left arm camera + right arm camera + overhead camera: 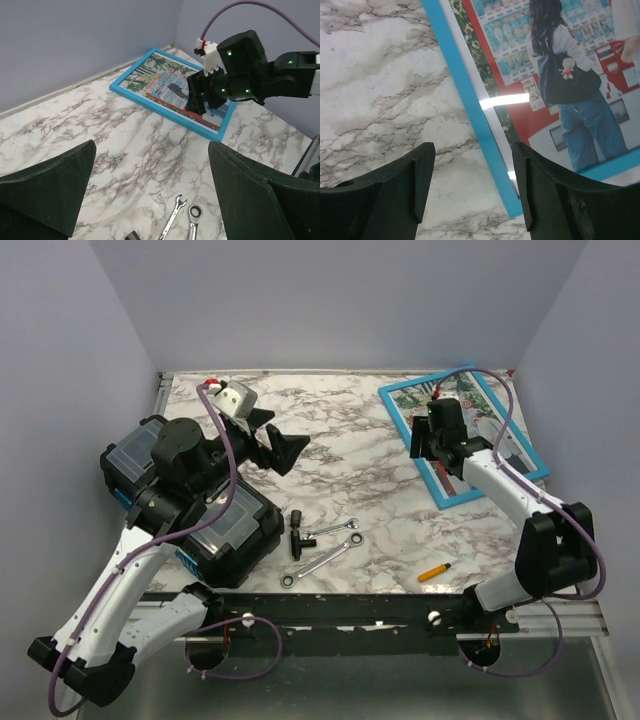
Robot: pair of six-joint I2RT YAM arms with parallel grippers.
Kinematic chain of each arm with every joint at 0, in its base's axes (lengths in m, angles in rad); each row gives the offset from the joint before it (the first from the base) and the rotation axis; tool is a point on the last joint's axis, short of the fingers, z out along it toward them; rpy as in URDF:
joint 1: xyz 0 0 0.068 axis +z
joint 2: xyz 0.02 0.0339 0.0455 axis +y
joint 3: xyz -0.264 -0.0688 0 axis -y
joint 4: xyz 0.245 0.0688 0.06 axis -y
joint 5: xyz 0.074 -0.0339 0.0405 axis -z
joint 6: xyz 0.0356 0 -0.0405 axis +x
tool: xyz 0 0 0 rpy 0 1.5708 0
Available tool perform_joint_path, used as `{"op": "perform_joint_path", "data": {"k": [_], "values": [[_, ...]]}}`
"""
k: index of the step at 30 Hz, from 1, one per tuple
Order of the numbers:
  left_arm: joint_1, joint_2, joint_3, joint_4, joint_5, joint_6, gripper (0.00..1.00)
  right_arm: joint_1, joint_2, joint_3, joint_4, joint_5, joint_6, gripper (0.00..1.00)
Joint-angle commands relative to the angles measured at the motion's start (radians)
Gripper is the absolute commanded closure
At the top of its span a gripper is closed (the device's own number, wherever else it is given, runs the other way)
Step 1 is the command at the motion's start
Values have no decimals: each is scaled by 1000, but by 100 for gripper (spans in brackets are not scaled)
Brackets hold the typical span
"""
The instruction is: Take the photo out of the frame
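Left gripper (281,438) held high, fingers spread wide. Right gripper (472,187) extended far forward and low, tilted down, fingers parted too.

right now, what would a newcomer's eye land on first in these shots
The bright turquoise frame at the table's far right stands out most against the marble, lying face up with the colourful photo inside it. The right hand hangs open over the frame's edge. On the left sits a bulky black case, with two wrenches lying near the middle front.
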Motion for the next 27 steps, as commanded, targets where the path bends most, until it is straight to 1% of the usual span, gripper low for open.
{"op": "perform_joint_path", "data": {"k": [1,3,7,13,27], "values": [[-77,-30,-24,33,-123,46,1,9,112,23,148,-7,-119,31],[-109,-35,-28,31,-150,60,1,8,170,41,146,13,-164,33],[-144,-51,-35,33,-183,68,1,0,232,39,168,9,-203,36],[-174,-64,-35,28,-220,75,1,-25,249,10,224,-64,-246,37],[-217,-45,-41,34,-213,76,1,-35,335,17,213,-120,-273,46]]}}
